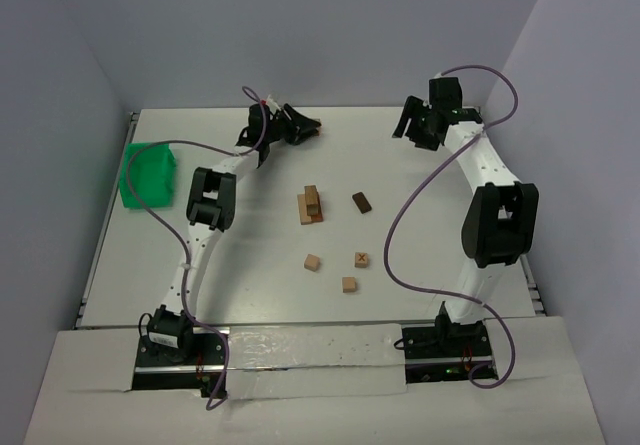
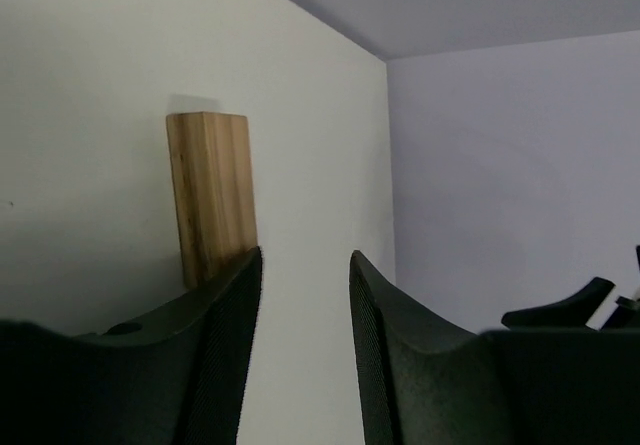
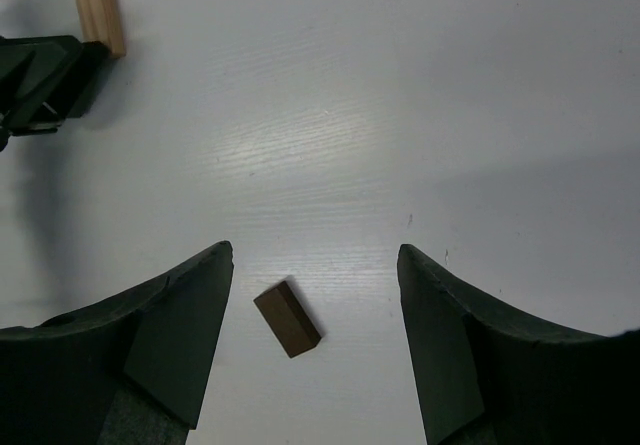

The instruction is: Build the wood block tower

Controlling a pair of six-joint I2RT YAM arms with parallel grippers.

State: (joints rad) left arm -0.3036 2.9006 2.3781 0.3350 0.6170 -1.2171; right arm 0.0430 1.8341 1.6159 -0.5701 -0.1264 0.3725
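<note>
Table (image 1: 260, 295): white, matt and flat; in the right wrist view a faint wood-like grain runs across it
Back wall (image 1: 300, 35): plain pale lavender panel, upright along the table's far edge
Left wall (image 1: 50, 165): same lavender, a shade darker, meeting the back wall in a straight corner
Right wall (image 1: 590, 165): same lavender, the lightest of the three
Metal rail (image 1: 92, 265): thin grey strip along the table's left side, between the table and the left wall
Near board (image 1: 300, 405): white sheet across the bottom of the top view
Glossy strip (image 1: 310, 348): shiny, wrinkled white band lying along the table's near edge
Light: soft and even from above; a broad pale sheen on the tabletop, shadows blurred at their edges
</note>
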